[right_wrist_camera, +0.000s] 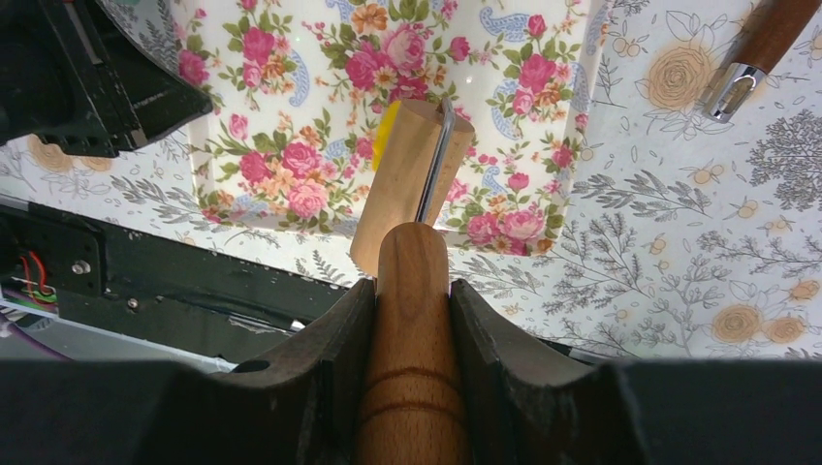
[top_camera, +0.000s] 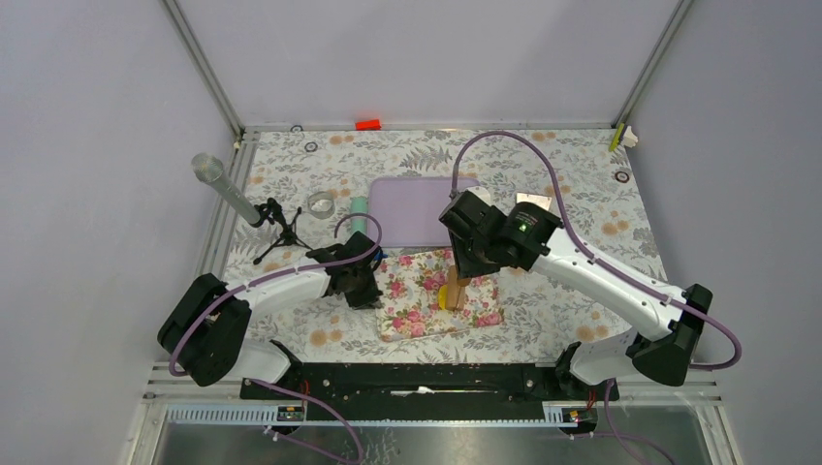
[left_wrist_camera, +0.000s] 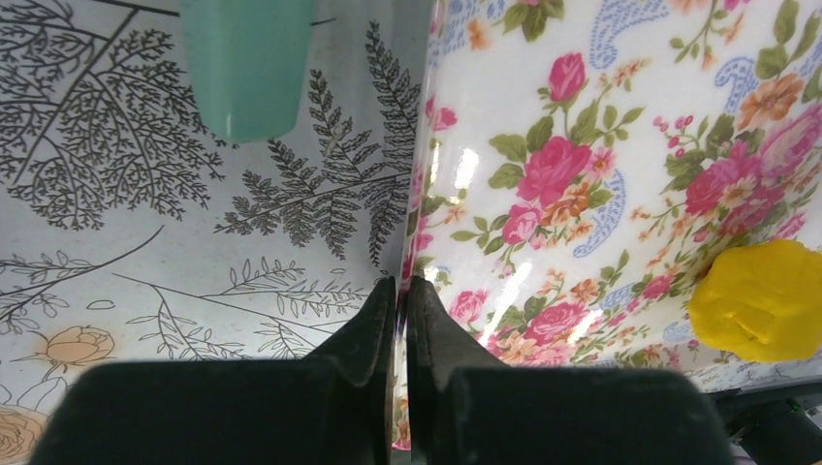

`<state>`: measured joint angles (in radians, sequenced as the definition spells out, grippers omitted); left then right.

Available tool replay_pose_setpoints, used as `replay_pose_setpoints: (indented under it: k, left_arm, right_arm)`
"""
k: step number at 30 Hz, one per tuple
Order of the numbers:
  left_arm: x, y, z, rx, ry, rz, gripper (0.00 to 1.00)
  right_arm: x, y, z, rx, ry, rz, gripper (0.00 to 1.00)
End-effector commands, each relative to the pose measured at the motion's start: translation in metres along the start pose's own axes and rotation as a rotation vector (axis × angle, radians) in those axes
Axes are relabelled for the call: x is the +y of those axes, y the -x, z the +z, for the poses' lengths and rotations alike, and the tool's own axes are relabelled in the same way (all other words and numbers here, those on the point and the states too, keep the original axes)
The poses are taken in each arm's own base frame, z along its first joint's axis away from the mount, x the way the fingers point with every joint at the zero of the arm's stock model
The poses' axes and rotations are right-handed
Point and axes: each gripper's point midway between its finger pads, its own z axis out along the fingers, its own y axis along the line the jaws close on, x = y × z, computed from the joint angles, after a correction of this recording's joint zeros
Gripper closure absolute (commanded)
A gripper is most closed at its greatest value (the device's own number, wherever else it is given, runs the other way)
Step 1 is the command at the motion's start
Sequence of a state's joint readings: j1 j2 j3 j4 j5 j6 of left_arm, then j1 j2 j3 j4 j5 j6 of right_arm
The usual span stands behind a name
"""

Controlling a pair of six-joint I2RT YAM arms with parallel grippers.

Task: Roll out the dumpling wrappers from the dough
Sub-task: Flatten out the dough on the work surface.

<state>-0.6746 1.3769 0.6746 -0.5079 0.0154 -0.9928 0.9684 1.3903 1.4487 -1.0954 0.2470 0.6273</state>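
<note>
Currently the right gripper (right_wrist_camera: 412, 291) is clamped on the rolling pin (right_wrist_camera: 412, 184), whose axis points straight from the gripper to the dough (right_wrist_camera: 386, 136) on the floral mat (right_wrist_camera: 291, 116) (roller half covers it). The left gripper (left_wrist_camera: 400, 291) is together, apparently pinching the mat edge.

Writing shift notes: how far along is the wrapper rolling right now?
Done: left tool is shut on the floral mat at its edge; right tool grips the rolling pin. In hand: the pin's head is at the dough, a thick lump. Left: all the rolling; no flat wrappers visible.
</note>
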Motion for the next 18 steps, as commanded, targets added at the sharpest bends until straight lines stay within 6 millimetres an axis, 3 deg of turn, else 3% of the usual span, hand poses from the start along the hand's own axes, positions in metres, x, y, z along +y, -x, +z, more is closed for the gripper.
replay_pose_setpoints:
  k: [1, 9, 18]
  left_arm:
    - [-0.016, 0.004, -0.004, 0.004, -0.049, 0.017, 1.0]
    - [0.0, -0.018, -0.012, 0.097, -0.047, 0.153, 1.0]
    - [0.006, -0.018, -0.009, 0.097, -0.026, 0.192, 1.0]
  right_arm:
    - [0.005, 0.013, -0.002, -0.072, 0.026, 0.055, 1.0]
    - [0.003, 0.016, 0.002, -0.087, 0.013, 0.07, 1.0]
    - [0.007, -0.003, 0.009, 0.0, 0.036, 0.044, 1.0]
